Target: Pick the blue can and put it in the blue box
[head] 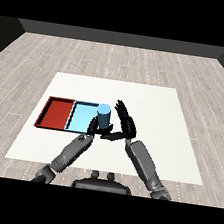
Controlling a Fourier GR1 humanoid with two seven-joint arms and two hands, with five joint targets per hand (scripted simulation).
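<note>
Blue can [102, 117] upright at light blue tray's [81, 114] right edge; our right hand [124, 124] spread wide beside it, left hand [91, 127] against it, grip unclear.

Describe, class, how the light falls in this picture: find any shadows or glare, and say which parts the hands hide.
Head view: even, flat light on the white table, no glare; no clear cast shadows beside the red tray or light blue tray; the blue can is shaded darker down its side; the left hand covers its lower left edge, the right hand stands open beside it.
</note>
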